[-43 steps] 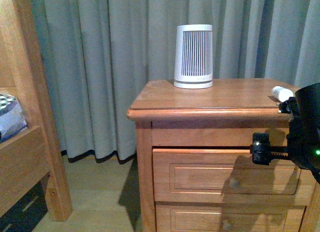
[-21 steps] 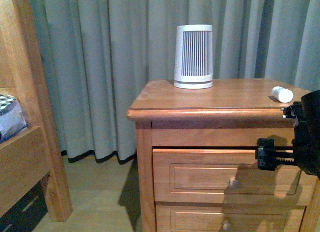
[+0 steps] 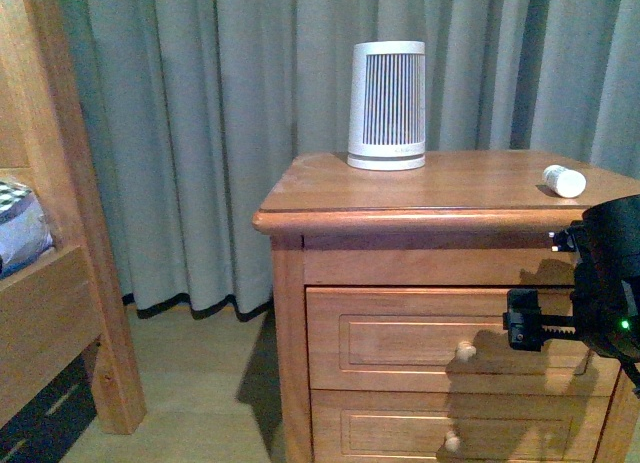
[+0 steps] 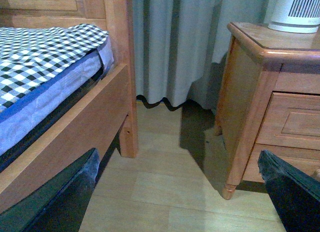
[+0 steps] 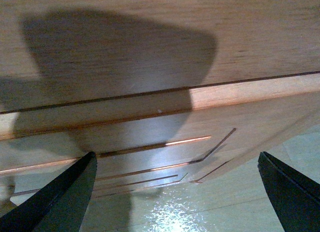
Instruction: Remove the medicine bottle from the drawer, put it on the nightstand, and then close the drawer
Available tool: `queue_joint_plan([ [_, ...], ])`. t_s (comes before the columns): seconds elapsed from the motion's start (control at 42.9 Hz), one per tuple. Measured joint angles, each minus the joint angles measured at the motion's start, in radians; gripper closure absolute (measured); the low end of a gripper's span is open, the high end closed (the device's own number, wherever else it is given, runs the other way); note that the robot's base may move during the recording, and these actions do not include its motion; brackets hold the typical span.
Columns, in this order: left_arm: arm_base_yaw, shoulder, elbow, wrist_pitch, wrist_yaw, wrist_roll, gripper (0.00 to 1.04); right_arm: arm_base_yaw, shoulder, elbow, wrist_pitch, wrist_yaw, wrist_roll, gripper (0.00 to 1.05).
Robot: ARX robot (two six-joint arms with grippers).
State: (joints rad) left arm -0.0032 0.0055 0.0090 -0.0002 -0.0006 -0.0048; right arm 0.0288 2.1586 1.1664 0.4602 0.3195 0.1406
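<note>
The right gripper [image 3: 515, 321] hangs unclenched and empty before the drawer [image 3: 400, 343], which sits flush in the nightstand [image 3: 290, 313]. The medicine bottle [image 3: 564, 180] lies on its side near the counter's right edge, well apart from the ribbed canister [image 3: 387, 105]. The left gripper [image 4: 180, 192] gapes over bare floor [image 4: 165, 167].

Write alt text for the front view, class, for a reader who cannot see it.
A honey-coloured wooden nightstand stands before grey curtains, with a small white medicine bottle lying near its right edge and a ribbed white canister standing at the back. Both of its knobbed drawers look shut, and the robot's dark right gripper hangs in front of the upper drawer.
</note>
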Motion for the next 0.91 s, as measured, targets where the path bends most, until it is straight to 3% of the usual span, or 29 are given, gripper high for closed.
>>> queue_joint_plan([
  [0.233,0.0,0.0,0.0,0.0,0.0,0.0,0.07,-0.016,-0.133,-0.113,0.037,0.007,-0.029,0.07],
  [0.443,0.0,0.0,0.0,0.0,0.0,0.0,0.07,-0.029,-0.47,-0.346,-0.012,-0.006,-0.039,0.07],
  [0.629,0.0,0.0,0.0,0.0,0.0,0.0,0.07,-0.065,-1.053,-0.625,-0.222,0.02,-0.058,0.07],
  [0.699,0.0,0.0,0.0,0.0,0.0,0.0,0.07,-0.062,-1.226,-0.668,-0.309,0.026,-0.06,0.07],
  [0.839,0.0,0.0,0.0,0.0,0.0,0.0,0.07,-0.004,-1.67,-0.727,-0.62,0.056,-0.048,0.07],
  [0.909,0.0,0.0,0.0,0.0,0.0,0.0,0.07,0.0,-1.738,-0.73,-0.647,0.057,-0.042,0.07],
])
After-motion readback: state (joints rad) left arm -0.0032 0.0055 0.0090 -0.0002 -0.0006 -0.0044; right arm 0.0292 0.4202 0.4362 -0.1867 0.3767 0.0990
